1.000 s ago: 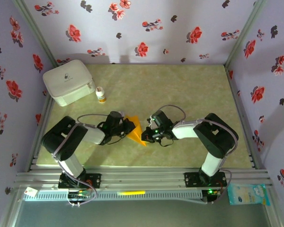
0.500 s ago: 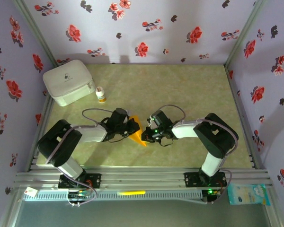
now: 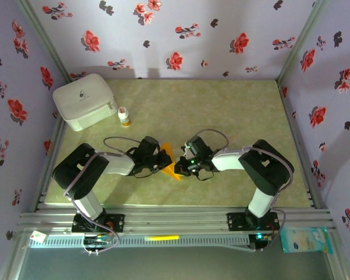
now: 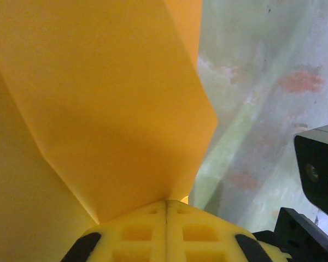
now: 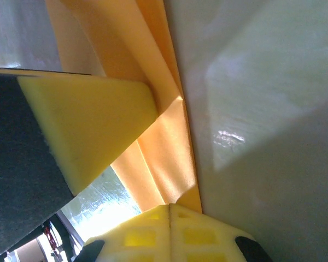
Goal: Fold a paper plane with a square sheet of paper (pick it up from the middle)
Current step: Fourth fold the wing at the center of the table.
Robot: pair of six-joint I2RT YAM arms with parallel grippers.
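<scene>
Sliding further across the square sheet of paper [image 3: 171, 170], which lies in front and to the right of the white bottle [image 3: 124, 117], your left gripper [image 3: 161, 160] now covers more orange while your right gripper [image 3: 181, 166] stays put (both clamped on the paper), likely pressing a crease.

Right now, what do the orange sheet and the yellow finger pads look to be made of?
The orange sheet: thin matte paper, going by its sharp creases and overlapping layers. The yellow finger pads: likely soft matte foam or rubber; finely grained surface, moulded grid recesses.
</scene>
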